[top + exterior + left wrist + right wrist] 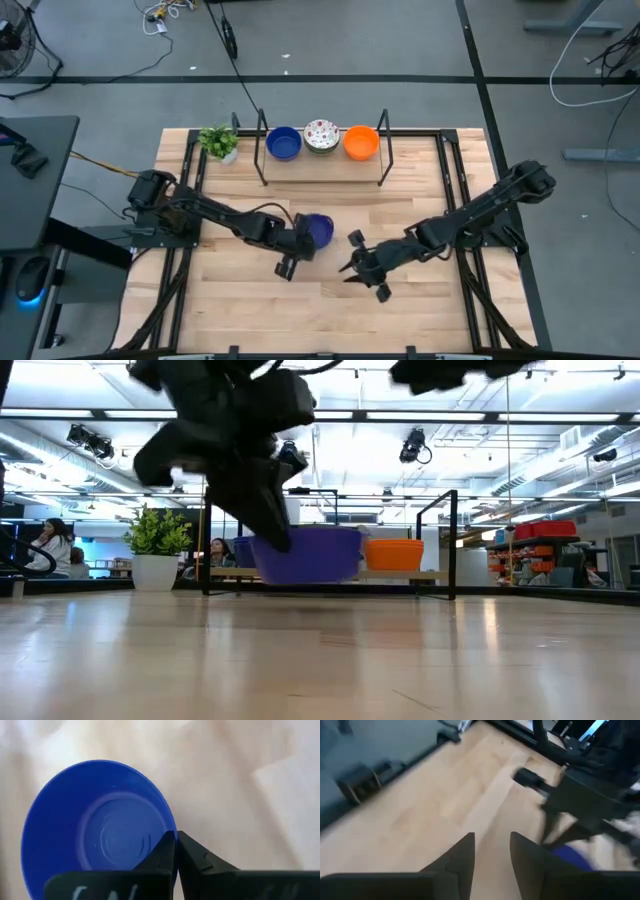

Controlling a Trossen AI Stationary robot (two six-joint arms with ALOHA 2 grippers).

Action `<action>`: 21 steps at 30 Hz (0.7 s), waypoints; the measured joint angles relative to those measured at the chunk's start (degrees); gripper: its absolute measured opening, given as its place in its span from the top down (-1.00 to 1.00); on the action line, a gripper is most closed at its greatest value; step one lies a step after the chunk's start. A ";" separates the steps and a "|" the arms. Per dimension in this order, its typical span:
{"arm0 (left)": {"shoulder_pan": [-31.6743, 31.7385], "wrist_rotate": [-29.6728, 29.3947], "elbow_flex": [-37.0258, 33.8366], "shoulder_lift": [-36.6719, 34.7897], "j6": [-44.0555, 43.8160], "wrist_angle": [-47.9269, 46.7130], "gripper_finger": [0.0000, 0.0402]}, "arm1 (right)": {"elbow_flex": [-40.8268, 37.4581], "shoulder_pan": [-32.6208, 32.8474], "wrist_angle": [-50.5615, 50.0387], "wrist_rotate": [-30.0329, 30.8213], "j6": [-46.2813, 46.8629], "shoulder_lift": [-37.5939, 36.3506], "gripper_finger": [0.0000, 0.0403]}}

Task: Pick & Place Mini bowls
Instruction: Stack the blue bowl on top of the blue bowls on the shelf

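Bowl (318, 230) rim pinched in my left gripper (300, 243); rack (322, 158) lies at 12 o'clock (right gripper (352, 256) parted, empty, beside it at 3 o'clock).

The scene is brightly and evenly lit by ceiling lights (90, 440). Soft glare is seen on the desk (320, 660). The left arm (230, 450) is rendered in silhouette. The right wrist view is blurred throughout.

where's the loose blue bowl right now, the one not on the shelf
In the high view the small round solid blue bowl sits near the table's middle, pinched at its rim by the left end effector, in front of the rack holding three bowls, with the right end effector just beside it.
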 joint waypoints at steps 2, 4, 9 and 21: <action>-0.25 -2.90 3.34 -0.50 -2.30 -6.85 0.97 | 0.00 1.48 -1.96 0.08 3.87 -1.52 0.41; -0.30 -4.94 6.38 -1.57 -4.21 -13.08 0.97 | 0.00 3.18 -2.78 0.25 6.89 -1.79 0.45; 1.50 -9.97 11.52 -5.58 -5.16 -21.95 0.95 | -1.71 7.39 -1.69 0.28 12.49 -0.86 0.55; 23.28 -5.29 12.00 -14.77 -6.61 -20.82 0.96 | -10.86 10.25 7.40 8.10 15.09 -0.65 0.77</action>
